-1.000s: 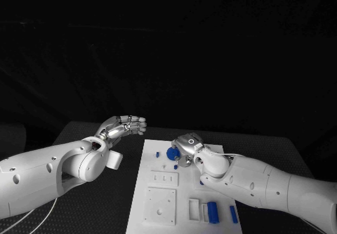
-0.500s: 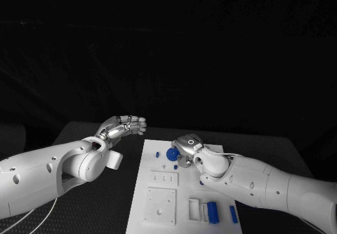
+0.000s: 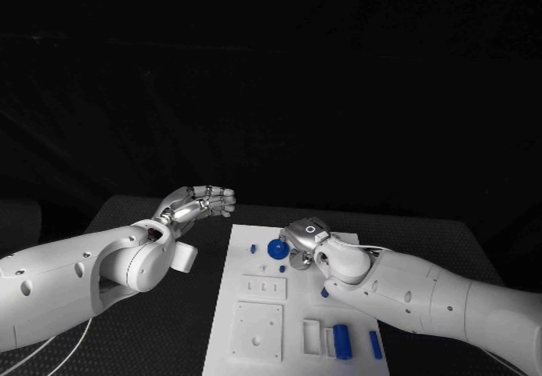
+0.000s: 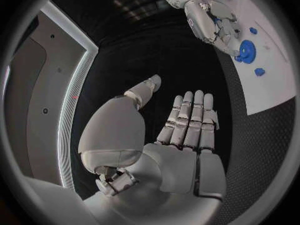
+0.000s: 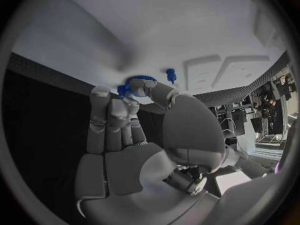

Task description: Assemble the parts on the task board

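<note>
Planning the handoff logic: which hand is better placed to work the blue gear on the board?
Right. The right hand is already over the task board, fingers at the blue gear. The left hand hangs off the board, holding nothing.

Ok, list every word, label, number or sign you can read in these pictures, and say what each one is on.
None can be read.
Task board: no print shows on its white plate or raised blocks.
Blue gear and the other blue parts: no markings show.
Left hand and right hand: no lettering shows.
Clutter at the rim of the right wrist view: too small and blurred to tell.
</note>
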### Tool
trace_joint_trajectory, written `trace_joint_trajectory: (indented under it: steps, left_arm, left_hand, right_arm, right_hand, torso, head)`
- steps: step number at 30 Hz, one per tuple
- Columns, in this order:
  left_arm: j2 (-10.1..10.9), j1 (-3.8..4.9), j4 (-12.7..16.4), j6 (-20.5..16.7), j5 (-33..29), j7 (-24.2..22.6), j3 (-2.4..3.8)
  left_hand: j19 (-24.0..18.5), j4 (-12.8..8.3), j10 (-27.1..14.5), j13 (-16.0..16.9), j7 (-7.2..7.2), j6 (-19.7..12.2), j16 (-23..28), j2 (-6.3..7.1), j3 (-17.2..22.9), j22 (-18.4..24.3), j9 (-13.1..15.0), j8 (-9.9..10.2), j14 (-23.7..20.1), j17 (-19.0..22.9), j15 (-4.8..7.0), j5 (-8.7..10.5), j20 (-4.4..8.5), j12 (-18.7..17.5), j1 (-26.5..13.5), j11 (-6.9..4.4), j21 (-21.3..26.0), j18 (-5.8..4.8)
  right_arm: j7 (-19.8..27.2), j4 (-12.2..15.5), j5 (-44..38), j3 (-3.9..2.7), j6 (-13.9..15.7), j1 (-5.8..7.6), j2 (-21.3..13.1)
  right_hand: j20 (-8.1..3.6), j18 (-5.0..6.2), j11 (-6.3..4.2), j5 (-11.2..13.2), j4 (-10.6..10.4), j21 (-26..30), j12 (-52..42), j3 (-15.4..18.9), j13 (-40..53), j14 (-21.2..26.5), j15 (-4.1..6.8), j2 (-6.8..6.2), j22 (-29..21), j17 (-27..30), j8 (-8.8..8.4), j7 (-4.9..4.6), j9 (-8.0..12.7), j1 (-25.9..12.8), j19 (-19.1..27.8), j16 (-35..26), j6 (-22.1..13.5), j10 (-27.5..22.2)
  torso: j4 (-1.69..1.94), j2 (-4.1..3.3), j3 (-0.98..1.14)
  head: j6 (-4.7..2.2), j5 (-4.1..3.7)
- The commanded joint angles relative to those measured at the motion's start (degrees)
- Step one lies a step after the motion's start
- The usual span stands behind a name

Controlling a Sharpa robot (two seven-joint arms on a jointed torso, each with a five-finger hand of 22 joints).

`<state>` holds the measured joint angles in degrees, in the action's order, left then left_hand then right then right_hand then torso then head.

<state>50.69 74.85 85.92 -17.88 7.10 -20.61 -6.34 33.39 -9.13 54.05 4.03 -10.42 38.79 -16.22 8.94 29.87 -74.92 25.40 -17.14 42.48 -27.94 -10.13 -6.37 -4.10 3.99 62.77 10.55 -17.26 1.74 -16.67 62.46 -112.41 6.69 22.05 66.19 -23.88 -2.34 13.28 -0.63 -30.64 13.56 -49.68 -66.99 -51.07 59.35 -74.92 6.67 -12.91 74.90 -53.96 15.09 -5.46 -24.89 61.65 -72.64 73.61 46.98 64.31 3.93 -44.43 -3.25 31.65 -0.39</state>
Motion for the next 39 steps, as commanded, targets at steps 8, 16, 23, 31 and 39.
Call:
trace_joint_trajectory:
  steps: [8, 16, 23, 31, 39]
  left_arm:
    - [0.2, 0.15, 0.2, 0.0, -0.1, -0.4, 0.05]
    - [0.6, 0.2, 0.1, -0.1, -0.1, -0.5, 0.05]
    - [1.0, 0.21, -0.4, 0.0, -0.1, -0.8, 0.05]
    - [0.7, 0.2, -1.9, 0.7, -0.1, -1.1, 0.04]
    - [0.3, 0.19, -3.2, 1.2, -0.1, -1.5, 0.03]
  left_hand:
    - [0.4, -0.2, 0.4, 0.0, -1.38, 0.2, -0.3, -0.46, -0.1, -1.2, 0.1, -0.3, 0.4, 0.1, 0.09, -0.27, -0.12, 0.0, 0.1, 0.13, 0.2, 0.03]
    - [0.4, -0.2, 0.4, 0.0, -1.38, 0.2, -0.3, -0.43, -0.1, -1.2, 0.1, -0.3, 0.4, 0.1, 0.09, -0.29, -0.12, 0.0, 0.1, 0.13, 0.2, 0.04]
    - [0.4, -0.3, 0.4, 0.0, -1.36, 0.3, -0.3, -0.39, 0.0, -1.2, 0.1, -0.3, 0.5, 0.1, 0.1, -0.31, -0.11, 0.0, 0.1, 0.12, 0.2, 0.06]
    - [0.5, -0.4, 1.0, 0.1, -1.34, 0.5, -0.5, -0.51, -0.1, -1.2, 0.2, -0.5, 0.9, 0.0, 0.09, -0.3, -0.13, 0.2, 0.3, 0.06, 0.3, 0.09]
    - [0.7, -0.6, 1.4, 0.1, -1.05, 0.9, -0.6, -0.75, -0.1, -1.2, 0.3, -0.8, 1.1, 0.0, 0.21, -0.26, -0.08, 0.3, 0.3, -0.24, 0.3, 0.15]
  right_arm:
    - [0.2, 1.4, 1.7, 0.0, -2.6, -0.02, -1.8]
    - [1.1, 4.3, 4.1, -0.41, 7.7, 0.04, -4.9]
    - [8.0, 7.9, 16.0, -3.88, 11.0, 0.85, -9.8]
    - [20.6, 6.5, 37.2, -5.29, 7.0, 1.49, -15.6]
    - [26.2, 2.7, 41.6, -5.3, -1.3, 1.47, -17.7]
  right_hand:
    - [0.41, 1.72, -0.14, -0.7, 0.8, -0.1, 0.2, -0.3, 0.2, -0.2, 0.23, 0.67, 1.0, -0.2, 0.68, -0.16, -0.2, -0.8, 0.0, -0.2, -0.1, 0.1]
    - [0.41, 1.72, -0.03, -0.6, 0.9, -0.1, 0.2, -0.4, 0.2, -0.2, 0.14, 0.58, 1.0, -0.2, 0.84, -0.28, -0.2, -1.0, -0.1, -0.3, 0.1, 0.1]
    - [0.05, 1.72, 0.4, 11.1, -1.1, -0.1, 0.1, 0.4, 0.2, -0.5, -0.33, -2.27, 0.8, -0.4, 1.26, -0.61, -0.3, -1.2, -0.7, -0.4, 0.3, 0.4]
    - [-0.28, 1.72, 1.59, 17.8, -2.6, 0.2, 0.0, 6.3, 0.5, -0.3, -1.31, -2.69, 0.9, -0.7, 1.37, -2.02, -0.3, -1.8, -0.2, -0.7, 0.2, -0.6]
    - [-0.36, 1.72, 2.52, 16.3, -0.9, 0.5, -0.5, 14.4, 1.0, 0.2, -2.22, -1.23, 1.0, -1.2, 1.4, -2.99, -0.3, -3.4, 0.7, -0.8, 0.1, -2.0]
  torso:
    - [-0.09, -0.01, 0.01]
    - [-0.16, 0.0, 0.07]
    - [-0.42, 0.04, 0.16]
    - [-1.25, 0.33, 0.62]
    - [-2.13, 0.6, 1.41]
  head:
    - [-0.06, 0.06]
    - [-0.36, -0.04]
    - [-0.76, 0.04]
    - [-1.32, 0.42]
    - [-1.46, 0.11]
